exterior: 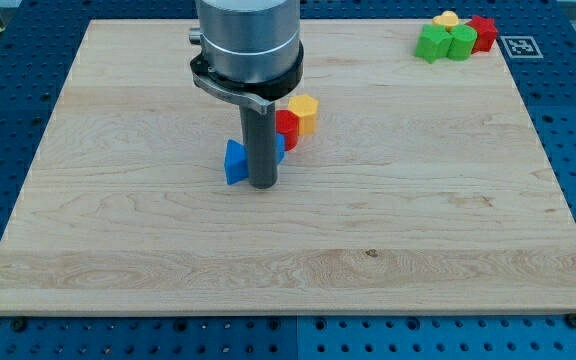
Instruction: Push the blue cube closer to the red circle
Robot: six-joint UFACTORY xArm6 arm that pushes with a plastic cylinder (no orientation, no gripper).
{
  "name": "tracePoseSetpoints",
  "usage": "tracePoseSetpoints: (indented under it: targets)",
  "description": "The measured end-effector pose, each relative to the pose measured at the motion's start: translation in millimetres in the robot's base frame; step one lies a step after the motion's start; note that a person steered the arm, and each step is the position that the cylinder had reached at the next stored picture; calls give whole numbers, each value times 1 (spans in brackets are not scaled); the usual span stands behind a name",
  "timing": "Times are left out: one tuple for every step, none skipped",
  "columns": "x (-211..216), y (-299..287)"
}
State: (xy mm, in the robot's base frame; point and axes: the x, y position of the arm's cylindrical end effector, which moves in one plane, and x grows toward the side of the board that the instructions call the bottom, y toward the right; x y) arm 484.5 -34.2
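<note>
so the wooden board (418,230) is wide, and my tip (262,185) stands at the view's bottom of the blue cube (235,163), touching it; there are no jaws. the red circle (286,128) sits just behind. the push seems underway; next comes a short shove toward the view's top-right.

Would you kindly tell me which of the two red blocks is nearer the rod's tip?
The red block beside the yellow block at mid-board, just right of my tip; the other red block sits in the top-right cluster.
</note>
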Motion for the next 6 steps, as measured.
tracePoseSetpoints:
  targets:
    - [13,-39]
    - [11,-101]
    - [11,-107]
    - [-8,-96]
    - [-31,-75]
    - [-26,-44]
